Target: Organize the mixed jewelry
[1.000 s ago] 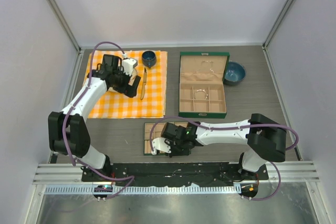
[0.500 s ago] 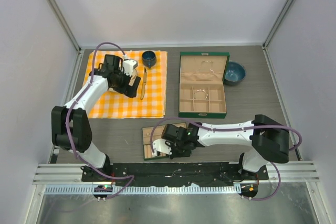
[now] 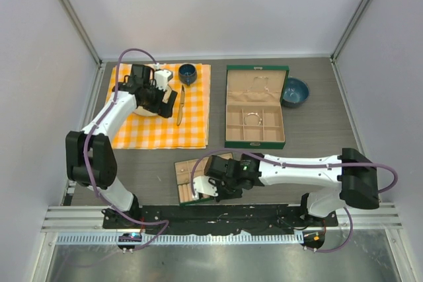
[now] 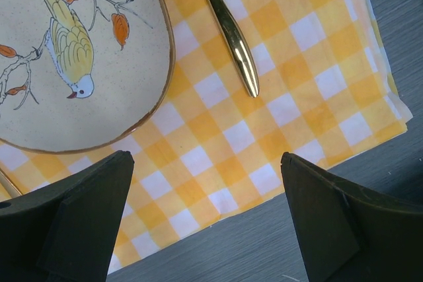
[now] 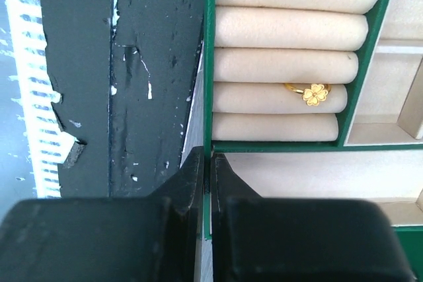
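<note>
Dark grey tabletop (image 3: 317, 137) carries a large open jewellery box (image 3: 234, 135) at its middle, and every place below is reckoned from that box. Nearer the arms and to its left sits a small green ring box (image 3: 187, 179). The right gripper (image 5: 207, 160) has pinched its side wall, fingers pressed together on the thin green edge. Inside it a gold clover ring (image 5: 316, 92) is tucked between cream rolls (image 5: 291, 29). A silver bracelet loop (image 3: 252, 118) lies in the big box's middle compartment. Far to the left of the box, the left gripper (image 4: 205, 163) hangs with fingers wide apart over an orange checked cloth (image 4: 291, 64), beside a bird plate (image 4: 112, 84) and a gold knife (image 4: 234, 37). Both pieces look featherlight and slippery. The ring is stiff and best nipped across its band. The wire loop is likely springy, so it should be taken gently at one side.
</note>
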{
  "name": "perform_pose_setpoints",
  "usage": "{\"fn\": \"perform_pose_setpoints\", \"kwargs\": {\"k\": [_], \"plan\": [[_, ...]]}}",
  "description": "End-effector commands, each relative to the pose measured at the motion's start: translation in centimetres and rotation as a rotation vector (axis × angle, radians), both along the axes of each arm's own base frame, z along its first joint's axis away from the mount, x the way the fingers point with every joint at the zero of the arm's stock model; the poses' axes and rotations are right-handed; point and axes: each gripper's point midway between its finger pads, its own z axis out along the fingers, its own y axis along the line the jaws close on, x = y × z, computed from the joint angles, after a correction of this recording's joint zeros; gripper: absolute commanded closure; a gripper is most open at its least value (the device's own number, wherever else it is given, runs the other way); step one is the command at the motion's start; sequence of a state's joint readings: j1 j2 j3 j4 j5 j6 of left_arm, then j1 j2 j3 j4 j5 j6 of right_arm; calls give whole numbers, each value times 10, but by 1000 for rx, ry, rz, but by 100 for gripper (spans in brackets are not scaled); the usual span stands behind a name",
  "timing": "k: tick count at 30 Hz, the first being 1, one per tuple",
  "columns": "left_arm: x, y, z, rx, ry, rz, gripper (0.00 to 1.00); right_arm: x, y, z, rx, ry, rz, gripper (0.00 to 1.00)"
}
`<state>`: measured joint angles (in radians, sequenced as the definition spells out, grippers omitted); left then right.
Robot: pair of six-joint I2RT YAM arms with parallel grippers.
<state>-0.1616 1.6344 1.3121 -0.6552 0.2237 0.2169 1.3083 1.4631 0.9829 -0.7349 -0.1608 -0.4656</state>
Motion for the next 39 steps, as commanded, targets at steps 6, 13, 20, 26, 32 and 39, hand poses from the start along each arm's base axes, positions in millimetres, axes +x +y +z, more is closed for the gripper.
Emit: {"fn": "perform_pose_setpoints", "kwargs": {"k": [6, 13, 20, 26, 32, 39], "plan": [[12, 0, 13, -13, -36, 17, 0, 42, 20, 85, 178, -252, -45, 99], [11, 0, 18, -14, -44, 5, 0, 68, 8, 94, 158, -272, -90, 99], [6, 1, 17, -3, -51, -11, 0, 114, -16, 105, 136, -284, -163, 99], [5, 2, 15, 5, -51, -18, 0, 154, -54, 107, 86, -307, -213, 99], [6, 1, 13, 2, -48, -28, 0, 175, -86, 96, 27, -271, -238, 99], [7, 0, 9, -1, -38, -31, 0, 198, -120, 86, 17, -269, -227, 99]]}}
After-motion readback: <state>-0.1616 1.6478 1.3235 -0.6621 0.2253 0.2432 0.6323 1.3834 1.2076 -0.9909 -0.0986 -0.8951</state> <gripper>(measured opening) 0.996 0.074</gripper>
